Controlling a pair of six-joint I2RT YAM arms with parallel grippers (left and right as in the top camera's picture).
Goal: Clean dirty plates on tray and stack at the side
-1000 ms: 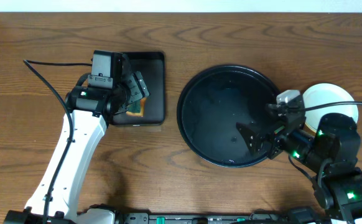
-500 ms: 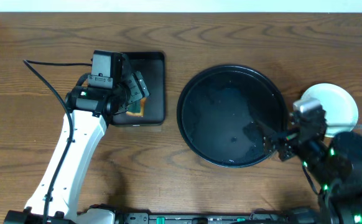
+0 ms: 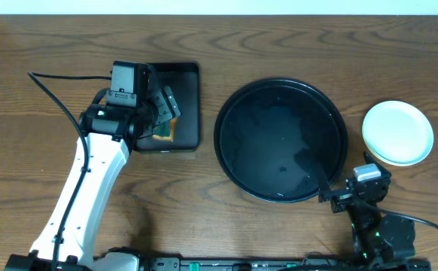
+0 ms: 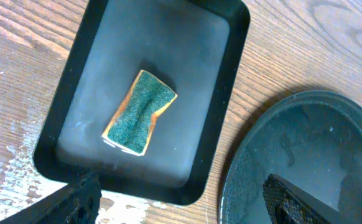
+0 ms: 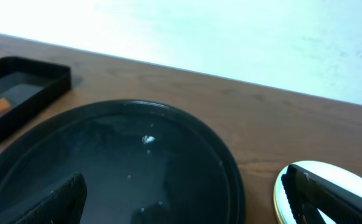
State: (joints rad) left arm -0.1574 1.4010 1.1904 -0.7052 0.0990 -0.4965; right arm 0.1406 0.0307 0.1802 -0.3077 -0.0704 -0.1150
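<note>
The round black tray (image 3: 220,143) lies right of centre with no plates on it; only droplets show on it in the right wrist view (image 5: 125,143). The plates (image 3: 397,132) sit in a pale pile on the table to its right, with no smear visible on the top one. Their edge shows in the right wrist view (image 5: 333,169). My right gripper (image 3: 330,194) is open and empty at the tray's front right rim (image 5: 184,199). My left gripper (image 3: 162,113) is open and empty above the rectangular tray (image 4: 181,199).
A smaller rectangular black tray (image 3: 189,75) at the left holds a green and orange sponge (image 4: 139,112). The round tray's edge lies beside it in the left wrist view (image 4: 305,143). Bare wood table surrounds everything.
My right arm has pulled back from over the tray's right rim toward the front right table edge, uncovering the plates fully. The left arm has not moved.
</note>
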